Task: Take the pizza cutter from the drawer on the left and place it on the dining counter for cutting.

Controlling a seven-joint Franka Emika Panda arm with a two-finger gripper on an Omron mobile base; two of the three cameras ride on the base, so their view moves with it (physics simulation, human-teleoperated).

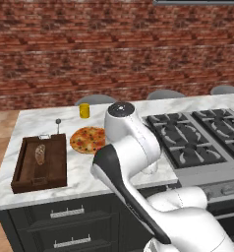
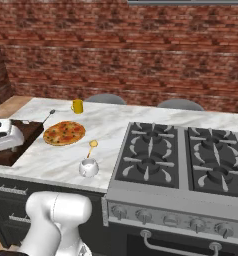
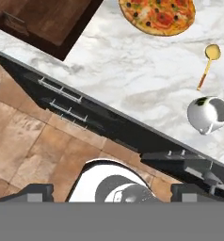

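1. The pincer (image 3: 112,192) hangs with its two dark tips spread wide and nothing between them — above the brown tiled floor (image 3: 24,141).
2. The wide charcoal drawer with a silver bar handle (image 3: 60,90) sits shut, ahead and left of the pincer.
3. The white marble bench with grey veins (image 3: 128,70) lies beyond it — carrying a round pizza (image 3: 157,15), a white mug (image 3: 208,114) and a brown wooden tray (image 3: 48,19).
4. I cannot make out the pizza cutter.

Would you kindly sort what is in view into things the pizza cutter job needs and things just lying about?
For the job: the drawers, shut, under the counter's left end; the dining counter; the gripper, open. The pizza cutter itself is hidden.

Lying about: pizza, wooden tray, yellow cup, white mug, yellow-headed spatula, thin grey utensil, gas cooktop.
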